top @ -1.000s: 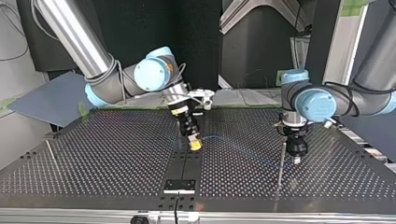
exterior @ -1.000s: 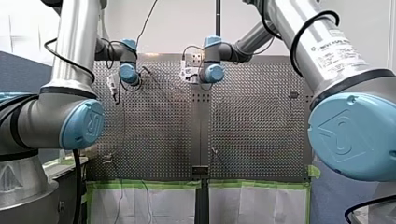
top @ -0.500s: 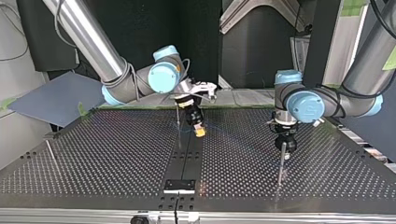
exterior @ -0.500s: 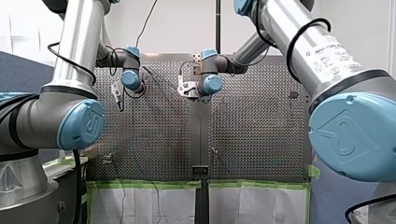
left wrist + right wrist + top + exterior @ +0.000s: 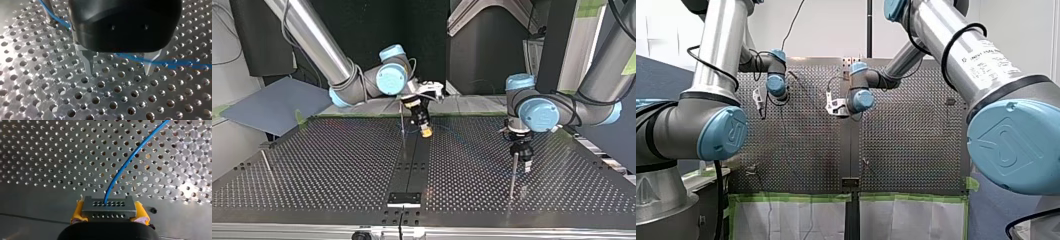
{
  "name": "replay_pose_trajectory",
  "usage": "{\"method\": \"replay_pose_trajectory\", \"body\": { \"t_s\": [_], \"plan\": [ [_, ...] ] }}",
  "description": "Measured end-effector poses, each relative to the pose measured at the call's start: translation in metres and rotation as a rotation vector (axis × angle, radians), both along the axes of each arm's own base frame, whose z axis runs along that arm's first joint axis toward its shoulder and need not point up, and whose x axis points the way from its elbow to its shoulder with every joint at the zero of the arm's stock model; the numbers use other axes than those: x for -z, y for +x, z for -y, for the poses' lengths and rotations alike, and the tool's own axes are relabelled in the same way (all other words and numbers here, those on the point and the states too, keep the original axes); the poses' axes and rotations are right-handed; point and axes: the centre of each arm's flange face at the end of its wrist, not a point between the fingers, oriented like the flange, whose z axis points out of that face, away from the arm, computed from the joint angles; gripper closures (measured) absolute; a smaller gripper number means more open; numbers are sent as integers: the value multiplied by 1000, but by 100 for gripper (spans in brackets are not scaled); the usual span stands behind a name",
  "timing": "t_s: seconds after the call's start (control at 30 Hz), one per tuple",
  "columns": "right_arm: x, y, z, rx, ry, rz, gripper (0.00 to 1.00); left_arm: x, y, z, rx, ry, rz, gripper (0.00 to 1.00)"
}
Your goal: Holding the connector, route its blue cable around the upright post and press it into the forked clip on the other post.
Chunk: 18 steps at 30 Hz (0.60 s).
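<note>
Our right claw (image 5: 108, 212) pinches the connector (image 5: 108, 206) so its blue cable (image 5: 130, 157) trails free; our left claw (image 5: 119, 69) hovers spread nearby.

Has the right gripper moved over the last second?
Yes. In the top view my right gripper has moved away from the small black plate, toward the far edge of the table.

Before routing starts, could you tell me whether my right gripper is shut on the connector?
Shut: the right gripper's yellow pads clamp both sides of the grey connector.
</note>
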Motion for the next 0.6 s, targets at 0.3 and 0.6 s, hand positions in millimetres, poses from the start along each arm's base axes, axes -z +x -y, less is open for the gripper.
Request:
{"method": "replay_pose_trajectory", "body": {
  "t_s": [0.3,0.6],
  "plan": [
    [30,-8,-8,1,6,0,100,0,1,2,29,-32,9,0],
    [86,-13,-13,10,37,-39,100,-1,2,3,41,-43,13,0]
  ]
}}
